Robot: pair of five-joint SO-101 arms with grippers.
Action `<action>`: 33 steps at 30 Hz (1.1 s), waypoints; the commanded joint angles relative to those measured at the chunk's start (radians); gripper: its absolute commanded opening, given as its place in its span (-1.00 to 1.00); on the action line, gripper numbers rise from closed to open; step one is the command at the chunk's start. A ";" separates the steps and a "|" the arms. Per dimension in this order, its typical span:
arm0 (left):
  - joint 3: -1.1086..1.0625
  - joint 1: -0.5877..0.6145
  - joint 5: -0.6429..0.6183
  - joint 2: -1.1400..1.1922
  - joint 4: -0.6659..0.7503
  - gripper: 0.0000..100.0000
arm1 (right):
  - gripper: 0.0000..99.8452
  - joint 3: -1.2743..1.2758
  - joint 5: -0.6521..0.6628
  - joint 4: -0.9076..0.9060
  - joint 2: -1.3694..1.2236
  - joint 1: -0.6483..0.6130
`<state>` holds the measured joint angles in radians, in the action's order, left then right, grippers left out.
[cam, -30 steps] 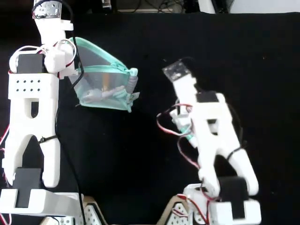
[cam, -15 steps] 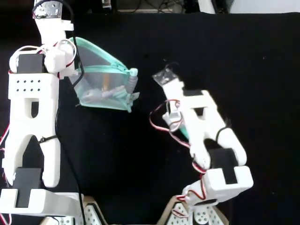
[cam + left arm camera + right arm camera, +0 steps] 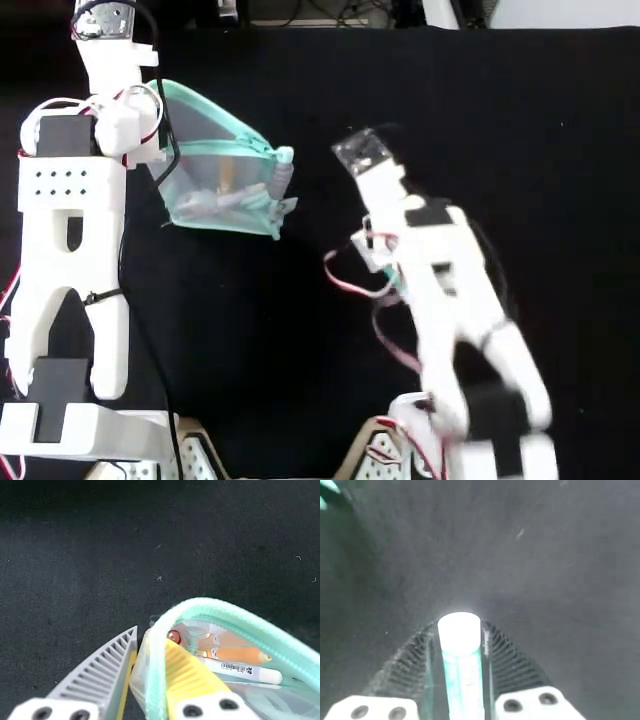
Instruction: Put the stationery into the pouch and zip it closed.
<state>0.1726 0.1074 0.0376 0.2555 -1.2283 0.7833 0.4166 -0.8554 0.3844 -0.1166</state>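
Black bench [image 3: 560, 150], high view: teal pouch [image 3: 215, 185] beside the left arm, right hand [image 3: 362, 152] well apart. Left wrist view: left hand [image 3: 150, 641] pinches the pouch's open rim, pens [image 3: 235, 655] inside. Right wrist view: right hand clamps a white-capped marker [image 3: 461, 675].

Behind left arm [image 3: 70, 200], pouch [image 3: 215, 135] side hidden; right arm [image 3: 450, 290] base blurred; white-capped stick [image 3: 461, 680] lower end cut off.

Of the 2 arms, the left arm [image 3: 68, 230] stretches straight out from its base, left gripper [image 3: 150, 640] clamped on the pouch [image 3: 225, 614] rim, while the right arm [image 3: 450, 290] angles inward, right gripper [image 3: 459, 629] pinching a white-capped marker [image 3: 462, 680].
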 commanded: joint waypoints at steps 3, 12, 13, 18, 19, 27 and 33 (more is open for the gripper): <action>-0.225 0.005 0.026 0.155 0.026 -0.94 | -0.98 -0.007 -0.041 -0.098 0.519 -0.110; -0.236 0.005 0.023 0.155 0.026 -0.94 | -0.98 -0.108 -0.121 0.180 0.809 -0.433; -0.236 0.005 0.023 0.155 0.026 -0.94 | -0.98 -0.110 -0.117 0.249 0.800 -0.446; -0.236 0.005 0.023 0.155 0.026 -0.94 | -0.97 -0.117 -0.089 0.674 0.691 -0.483; -0.236 0.005 0.023 0.155 0.026 -0.94 | -0.97 -0.117 -0.087 0.746 0.653 -0.493; -0.236 0.005 0.026 0.155 0.026 -0.94 | -0.98 -0.271 -0.097 0.825 0.340 -0.539; -0.237 0.005 0.026 0.155 0.026 -0.94 | -0.98 -0.352 -0.344 0.827 0.226 -0.520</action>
<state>0.1726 0.1074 0.0453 0.2555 -1.2160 0.5040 0.1910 -0.0575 0.6467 -0.6490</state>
